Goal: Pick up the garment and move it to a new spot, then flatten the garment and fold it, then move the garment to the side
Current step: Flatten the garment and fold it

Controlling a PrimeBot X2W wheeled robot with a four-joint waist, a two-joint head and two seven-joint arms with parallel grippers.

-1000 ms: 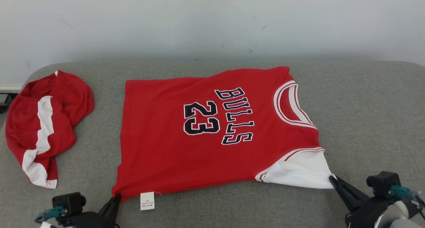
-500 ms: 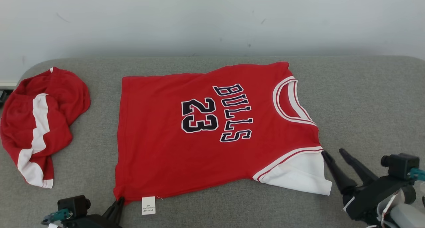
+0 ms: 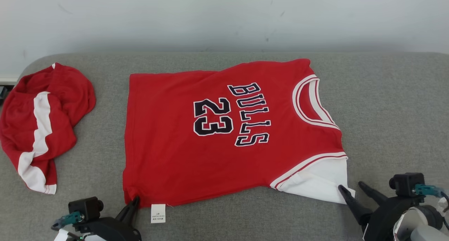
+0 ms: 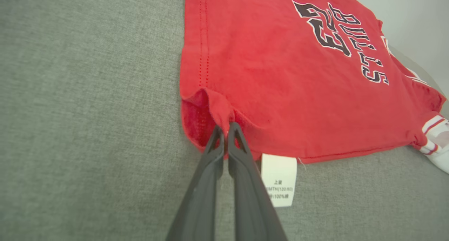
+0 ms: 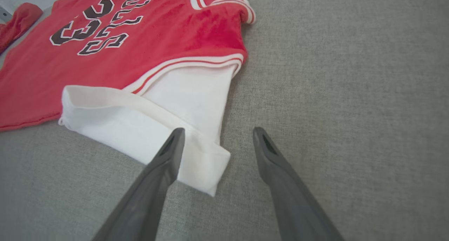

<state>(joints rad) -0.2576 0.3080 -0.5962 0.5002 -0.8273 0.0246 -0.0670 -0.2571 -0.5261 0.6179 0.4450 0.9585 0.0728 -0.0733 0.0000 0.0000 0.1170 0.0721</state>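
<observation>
Left tool [image 3: 135, 199] [image 4: 226, 128]: at the near left edge of the head view, its fingers together and clamped on a raised fold of the jersey's near hem corner.
Right tool [image 3: 350, 186] [image 5: 219, 129]: at the near right, fingers spread apart and holding nothing. One fingertip lies over the near corner of the white sleeve, the other over bare grey fabric just beside it.
Care label [image 3: 158, 213] [image 4: 279, 179]: white, sticking out from the near hem, flat on the grey fabric just beside the left tool's fingers.
White sleeve [image 3: 315, 178] [image 5: 182, 93]: at the jersey's near right corner, lying loose with one edge folded over.
Jersey [image 3: 210, 156]: red, spread nearly flat in the middle of the bench, neck opening to the right, hem to the left.
Lettering [image 3: 231, 116]: dark "BULLS 23", turned sideways.
Red-and-white garment [image 3: 38, 121]: crumpled at the far left, apart from the jersey.
Bench [image 3: 393, 111]: grey fabric top with rounded far corners.
Wall [image 3: 224, 20]: pale, behind the bench.
</observation>
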